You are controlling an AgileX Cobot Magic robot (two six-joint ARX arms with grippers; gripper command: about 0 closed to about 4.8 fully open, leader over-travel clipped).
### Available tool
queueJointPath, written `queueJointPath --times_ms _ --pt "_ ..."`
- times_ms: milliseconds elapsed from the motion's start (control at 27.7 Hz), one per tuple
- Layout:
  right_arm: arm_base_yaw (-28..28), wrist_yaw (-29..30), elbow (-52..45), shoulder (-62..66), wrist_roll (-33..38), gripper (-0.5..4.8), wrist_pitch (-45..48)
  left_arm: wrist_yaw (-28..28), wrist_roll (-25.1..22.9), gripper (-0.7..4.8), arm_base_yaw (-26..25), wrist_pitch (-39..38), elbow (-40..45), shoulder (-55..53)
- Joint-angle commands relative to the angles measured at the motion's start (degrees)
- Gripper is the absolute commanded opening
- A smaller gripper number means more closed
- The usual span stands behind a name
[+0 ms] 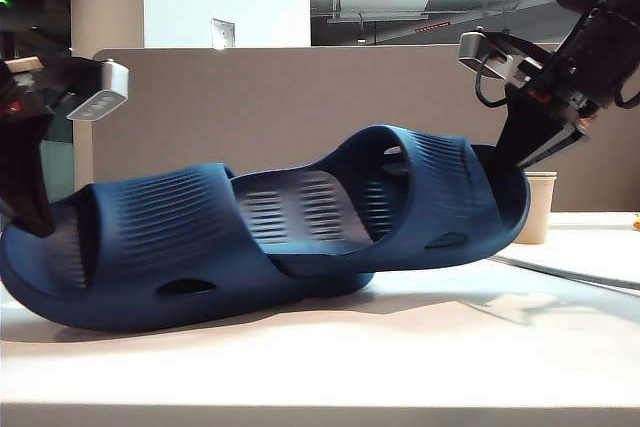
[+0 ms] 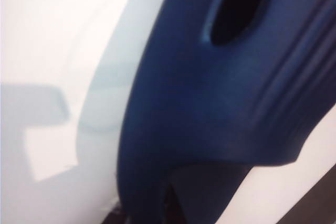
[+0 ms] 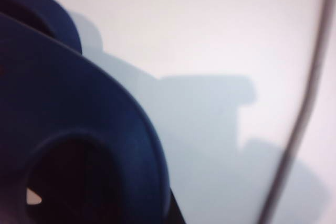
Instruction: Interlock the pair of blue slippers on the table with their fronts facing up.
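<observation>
Navy foam fills the exterior view: the left slipper (image 1: 150, 247) lies on the white table (image 1: 420, 367) at lower left, and the right slipper (image 1: 420, 197), right of centre, rides tilted with its heel pushed under the other's strap. The left gripper (image 1: 30, 207) is clenched on the left slipper's end at the left edge; the right gripper (image 1: 525, 152) grasps the raised end at upper right. Doing this well likely means lowering both ends together, straps kept upward.
</observation>
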State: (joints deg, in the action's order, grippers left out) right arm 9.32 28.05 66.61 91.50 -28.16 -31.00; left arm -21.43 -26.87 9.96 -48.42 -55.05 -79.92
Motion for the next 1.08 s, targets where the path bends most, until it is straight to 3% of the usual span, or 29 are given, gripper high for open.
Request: queueJointPath --times_ms 36,1084 --pt "0.48 -3.63 0.24 0.02 -0.39 -0.01 5.33 -1.81 -1.22 -0.05 0.59 1.44 0.07 -0.48" --pt "6.62 -2.51 1.77 7.08 1.4 -0.01 7.61 -4.5 -2.03 -0.05 1.46 11.58 -0.09 -0.5"
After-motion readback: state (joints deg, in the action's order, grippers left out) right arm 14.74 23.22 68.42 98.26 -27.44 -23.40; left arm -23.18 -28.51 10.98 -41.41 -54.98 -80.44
